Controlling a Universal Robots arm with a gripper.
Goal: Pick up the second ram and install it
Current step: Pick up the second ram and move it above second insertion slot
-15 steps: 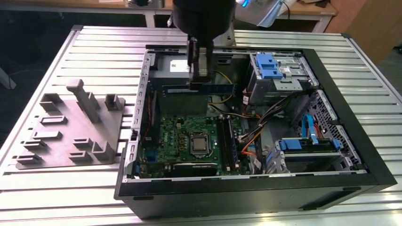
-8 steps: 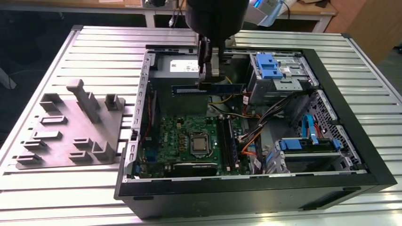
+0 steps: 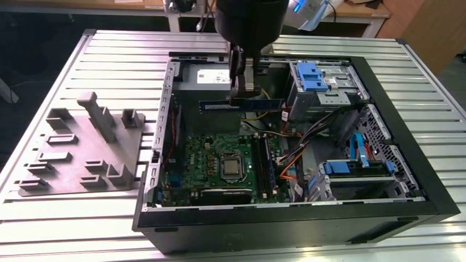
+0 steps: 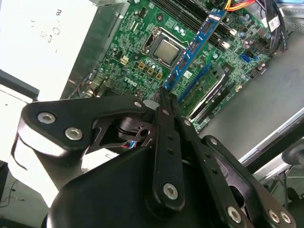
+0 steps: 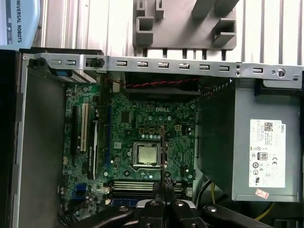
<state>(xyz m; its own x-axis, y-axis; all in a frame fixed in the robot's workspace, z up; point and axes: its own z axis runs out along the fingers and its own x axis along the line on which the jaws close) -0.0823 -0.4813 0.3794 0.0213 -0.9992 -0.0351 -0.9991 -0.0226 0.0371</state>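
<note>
My gripper [image 3: 240, 99] hangs over the open computer case, shut on the second ram [image 3: 242, 105], a slim dark blue strip held level above the motherboard [image 3: 215, 161]. In the second wrist view the ram [image 4: 194, 45] sticks out from between the closed fingertips of the gripper [image 4: 165, 96], with black chips along it. In the first wrist view I see the ram [image 5: 162, 154] edge-on as a thin line above the processor [image 5: 146, 154], over the gripper [image 5: 164, 188]. The long memory slots [image 3: 266, 164] lie beside the processor, below the ram.
A grey plastic holder tray [image 3: 80, 158] lies on the slatted table at the exterior view's left. The power supply [image 3: 207, 76] sits at the case's far end. Drive cages with blue clips [image 3: 320, 79] and loose cables [image 3: 302, 147] stand at the exterior view's right.
</note>
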